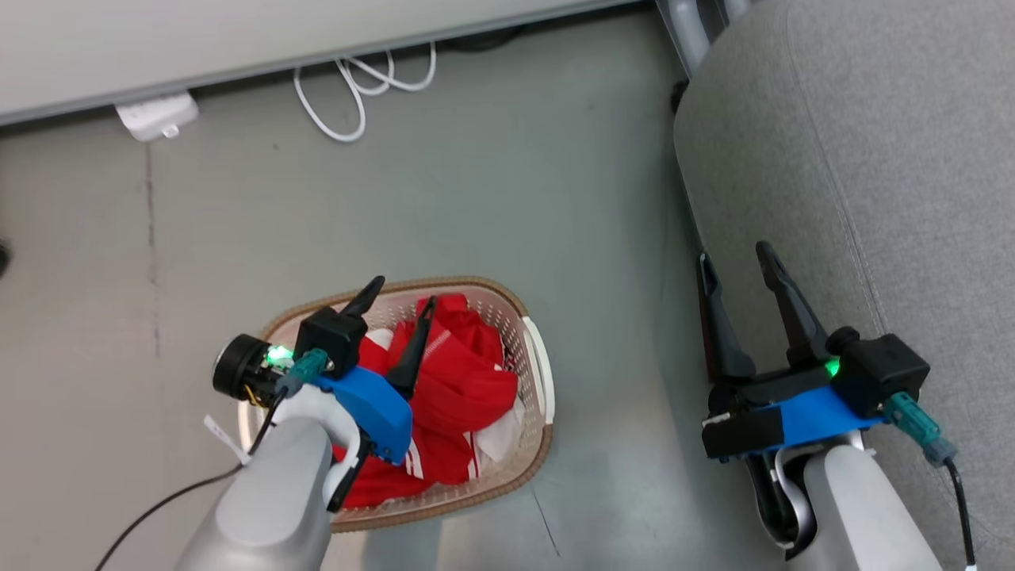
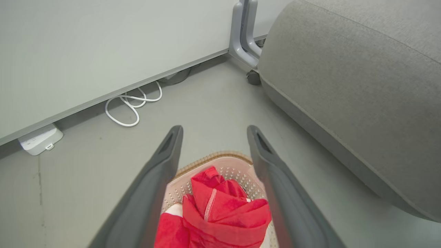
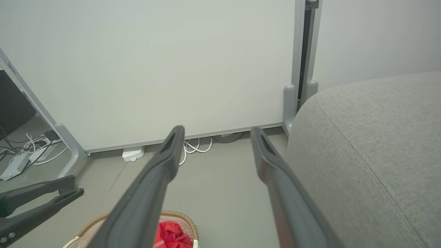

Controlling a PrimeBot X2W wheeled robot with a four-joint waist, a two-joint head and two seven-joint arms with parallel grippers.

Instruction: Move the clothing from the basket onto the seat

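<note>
Your left tool (image 1: 404, 292) hangs over basket (image 1: 519, 337), fingers wide, nothing held. Clothing (image 1: 460, 381) heaped inside basket, straight below this tool. Right tool (image 1: 735, 254) wide too, empty, well apart from basket, at seat (image 1: 872, 159) edge. Left arm nearer; I think you descend with it.

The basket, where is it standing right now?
In the head view the basket stands on the floor, lower left, under the open left gripper; the grey seat is to its right.

Grey floor (image 1: 476, 198), pale wall panel (image 3: 155, 62).
</note>
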